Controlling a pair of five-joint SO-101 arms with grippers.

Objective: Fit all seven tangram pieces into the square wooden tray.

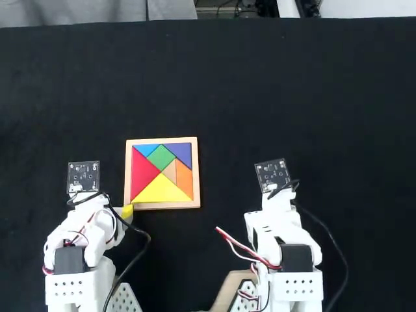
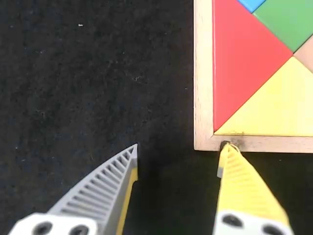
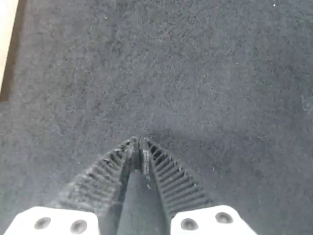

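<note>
The square wooden tray (image 1: 195,173) lies on the black cloth with all its coloured pieces fitted flat: red (image 1: 143,173), yellow (image 1: 161,191), green (image 1: 160,156), blue (image 1: 183,153), purple, orange (image 1: 185,179) and a tan one (image 1: 170,171). My left gripper (image 2: 178,147) is open just at the tray's near left corner (image 2: 203,142), its yellow fingertip (image 2: 226,147) touching the rim and nothing between the fingers. The red piece (image 2: 244,54) and yellow piece (image 2: 279,107) sit inside that corner. My right gripper (image 3: 138,143) is shut and empty over bare cloth, right of the tray.
Both arm bases stand at the near table edge, left (image 1: 75,260) and right (image 1: 286,253), with cables trailing beside them. A sliver of the tray's edge (image 3: 7,44) shows in the right wrist view. Black cloth stretches around and beyond the tray.
</note>
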